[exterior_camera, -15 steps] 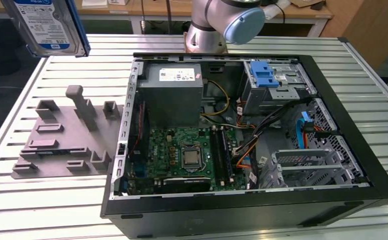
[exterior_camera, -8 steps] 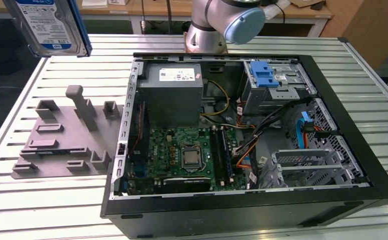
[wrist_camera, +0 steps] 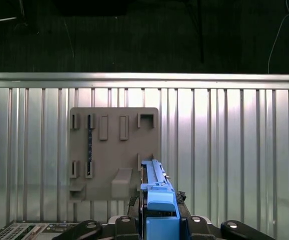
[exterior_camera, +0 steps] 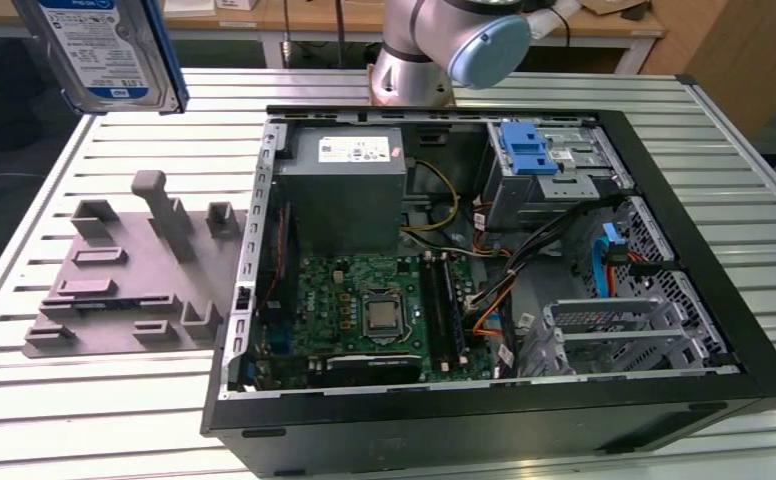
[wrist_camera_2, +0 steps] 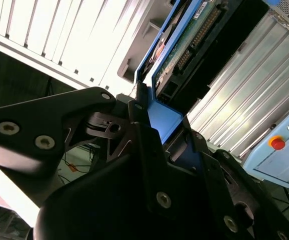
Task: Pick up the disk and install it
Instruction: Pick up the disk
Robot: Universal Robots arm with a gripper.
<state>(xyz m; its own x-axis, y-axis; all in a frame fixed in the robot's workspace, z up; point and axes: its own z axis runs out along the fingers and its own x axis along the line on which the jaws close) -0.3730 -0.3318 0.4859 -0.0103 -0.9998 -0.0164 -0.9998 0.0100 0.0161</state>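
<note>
The disk, silver with a blue-and-white label and a blue carrier frame, hangs upright high above the table at the exterior view's left, over the grey fixture plate. In the first wrist view the disk is edge-on, with my gripper shut on its blue frame from both sides. In the second wrist view the black fingers clamp the blue frame, and the disk's green circuit board faces the camera.
An open black computer case lies on the slatted metal table. Inside it are a grey power supply, a motherboard and a silver drive cage with a blue latch. The arm's base stands behind the case.
</note>
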